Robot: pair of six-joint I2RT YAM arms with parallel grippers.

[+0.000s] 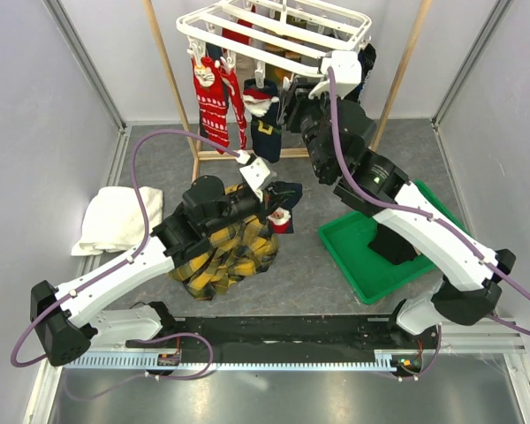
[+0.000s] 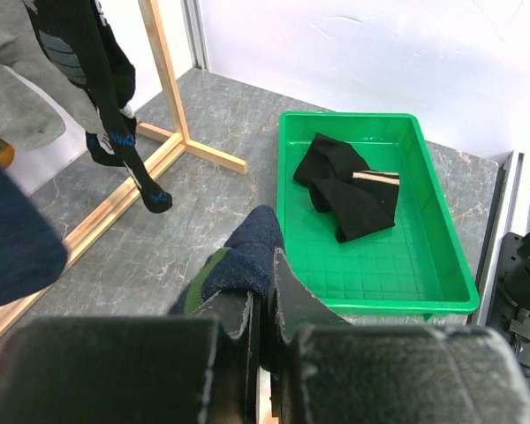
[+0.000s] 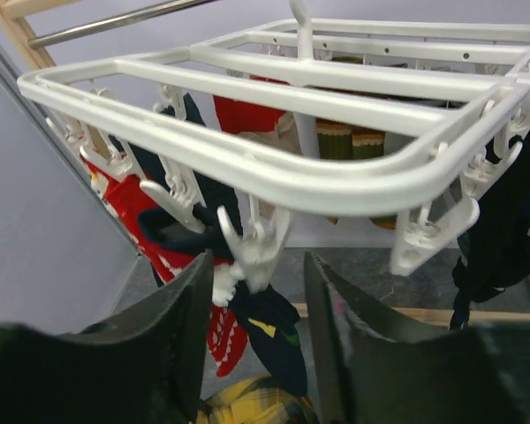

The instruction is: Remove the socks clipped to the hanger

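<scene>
The left hand [image 2: 263,305] is clenching a navy sock [image 2: 247,256] while the right hand [image 3: 254,274] is gaping around a clip [image 3: 258,247] on the hanger [image 3: 274,172] to squeeze it.

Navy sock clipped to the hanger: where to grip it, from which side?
Probably grip the clipped navy sock at its top, just under the white peg, from the near side, fingers either side: it hangs straight down, and the open right end effector straddles the empty peg beside it.
</scene>
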